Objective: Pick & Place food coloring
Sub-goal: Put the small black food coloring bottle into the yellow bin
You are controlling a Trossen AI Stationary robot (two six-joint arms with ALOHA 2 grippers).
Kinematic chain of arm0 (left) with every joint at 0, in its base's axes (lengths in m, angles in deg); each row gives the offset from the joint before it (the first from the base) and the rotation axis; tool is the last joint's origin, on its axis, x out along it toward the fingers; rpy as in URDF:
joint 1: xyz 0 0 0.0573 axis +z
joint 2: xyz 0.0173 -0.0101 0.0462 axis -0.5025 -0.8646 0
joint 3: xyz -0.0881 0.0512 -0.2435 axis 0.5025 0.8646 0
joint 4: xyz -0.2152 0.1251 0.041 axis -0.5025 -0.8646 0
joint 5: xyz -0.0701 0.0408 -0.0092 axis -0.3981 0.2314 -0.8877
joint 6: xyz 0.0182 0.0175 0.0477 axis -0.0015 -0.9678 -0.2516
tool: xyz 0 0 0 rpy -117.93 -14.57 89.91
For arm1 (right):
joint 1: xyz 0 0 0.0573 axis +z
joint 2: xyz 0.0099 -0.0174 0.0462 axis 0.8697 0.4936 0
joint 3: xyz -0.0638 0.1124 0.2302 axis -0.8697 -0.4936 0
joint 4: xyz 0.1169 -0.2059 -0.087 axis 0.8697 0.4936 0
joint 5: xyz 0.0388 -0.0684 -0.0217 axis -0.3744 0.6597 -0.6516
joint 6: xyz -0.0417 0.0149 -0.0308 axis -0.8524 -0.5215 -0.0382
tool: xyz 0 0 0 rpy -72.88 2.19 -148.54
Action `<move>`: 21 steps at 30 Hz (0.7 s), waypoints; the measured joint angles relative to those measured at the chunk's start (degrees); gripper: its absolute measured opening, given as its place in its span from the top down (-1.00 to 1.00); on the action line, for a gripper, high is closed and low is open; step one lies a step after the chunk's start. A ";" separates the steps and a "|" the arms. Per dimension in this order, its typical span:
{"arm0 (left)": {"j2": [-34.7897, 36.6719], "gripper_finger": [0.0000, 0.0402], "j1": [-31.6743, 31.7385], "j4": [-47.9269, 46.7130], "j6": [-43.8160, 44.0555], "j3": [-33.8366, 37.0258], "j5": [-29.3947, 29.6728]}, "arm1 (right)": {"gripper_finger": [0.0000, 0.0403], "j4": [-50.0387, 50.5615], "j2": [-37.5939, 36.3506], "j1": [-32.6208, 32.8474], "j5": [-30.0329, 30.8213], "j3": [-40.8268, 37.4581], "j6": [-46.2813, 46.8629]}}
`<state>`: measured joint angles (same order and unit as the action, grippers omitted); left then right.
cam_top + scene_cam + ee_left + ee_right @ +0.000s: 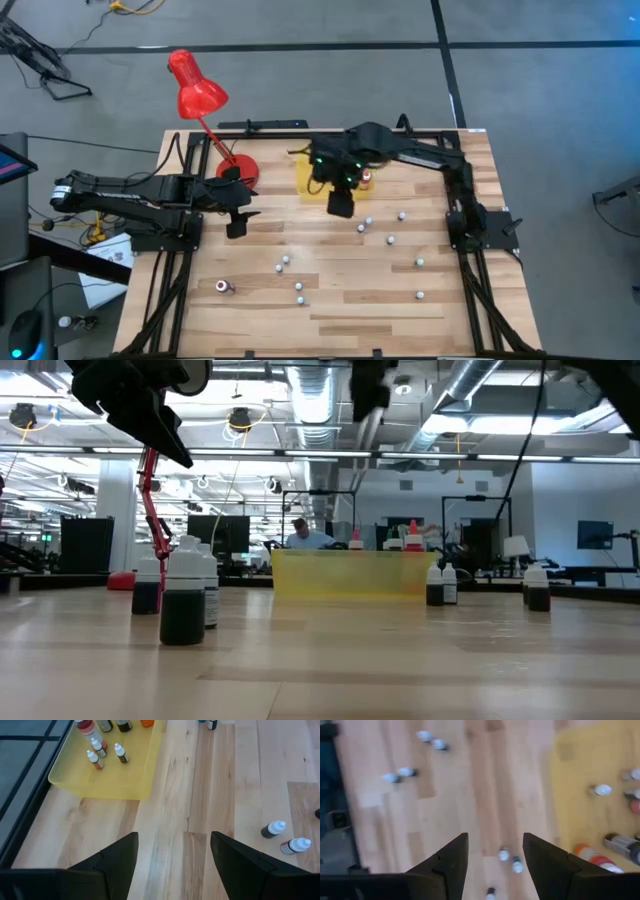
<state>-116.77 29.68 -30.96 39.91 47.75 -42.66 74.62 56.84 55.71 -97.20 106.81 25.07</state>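
Several tiny food coloring bottles with pale caps stand scattered on the wooden table, such as a pair (364,225) and others (282,264), and one reddish bottle (224,287) lies near the front left. More bottles (95,759) stand in the flat yellow tray (312,180) at the back. My right gripper (341,207) hangs high beside the tray's near edge, pointing steeply down, open and empty; the pair of bottles (510,860) shows far below its fingers. My left gripper (237,218) waits at the left, open and empty.
A red desk lamp (196,92) stands on its round base (238,168) at the back left, beside the left arm. An orange bottle (367,178) stands by the tray's right side. Bare wood lies along the table's near edge (330,335).
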 joint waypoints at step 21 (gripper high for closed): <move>0.00 -0.21 0.00 -0.06 1.53 0.00 -1.63 | 0.40 -4.10 -13.81 15.59 22.15 -10.22 4.05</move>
<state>-116.77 29.68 -31.02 41.44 47.75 -44.29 70.52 43.03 71.30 -75.05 96.60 29.12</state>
